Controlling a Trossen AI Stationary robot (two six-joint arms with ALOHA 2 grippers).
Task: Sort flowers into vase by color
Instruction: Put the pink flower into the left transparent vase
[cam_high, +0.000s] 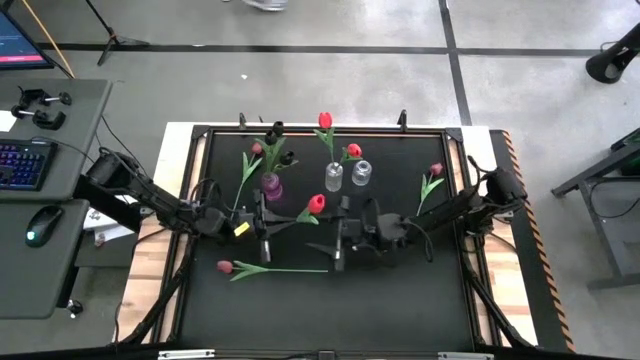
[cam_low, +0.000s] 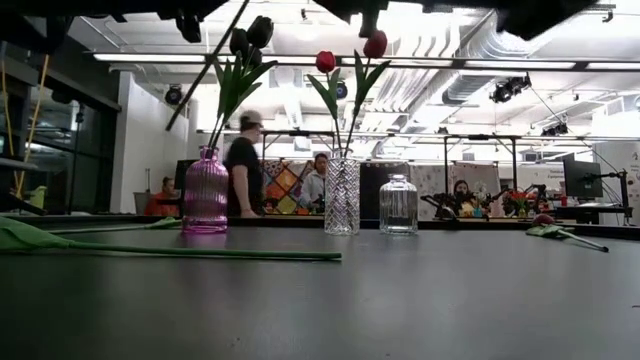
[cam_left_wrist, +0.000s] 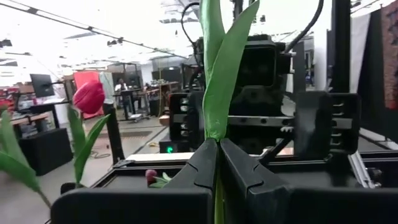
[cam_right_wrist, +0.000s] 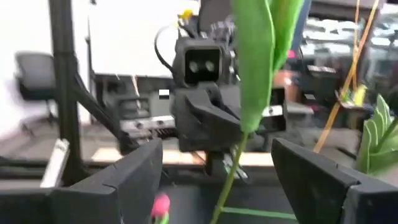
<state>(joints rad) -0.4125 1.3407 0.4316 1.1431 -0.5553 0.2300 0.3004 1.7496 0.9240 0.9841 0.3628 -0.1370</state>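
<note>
My left gripper (cam_high: 268, 225) (cam_left_wrist: 217, 163) is shut on a red tulip (cam_high: 316, 204) above the middle of the table. My right gripper (cam_high: 338, 236) (cam_right_wrist: 227, 180) faces it, open, with a finger on either side of the tulip's stem (cam_right_wrist: 230, 177), touching nothing. A purple vase (cam_high: 272, 186) (cam_low: 206, 192) holds dark maroon tulips. A tall clear vase (cam_high: 333, 178) (cam_low: 342, 196) holds two red tulips. A short clear vase (cam_high: 361, 173) (cam_low: 398, 205) stands beside it. Pink tulips lie flat on the table: (cam_high: 224, 266), (cam_high: 256, 149), (cam_high: 435, 171). My left gripper pinches the red tulip's green stem (cam_left_wrist: 217, 186) between its two fingers, just below where the long leaf (cam_left_wrist: 224, 81) branches off. The tulip is lifted clear of the table, and its head points toward the right arm.
The three vases stand in a row toward the far side of the black table (cam_high: 400, 300). One tulip's long stem (cam_low: 200, 254) stretches across the near left part. The near right part is bare. People stand in the room behind the table.
</note>
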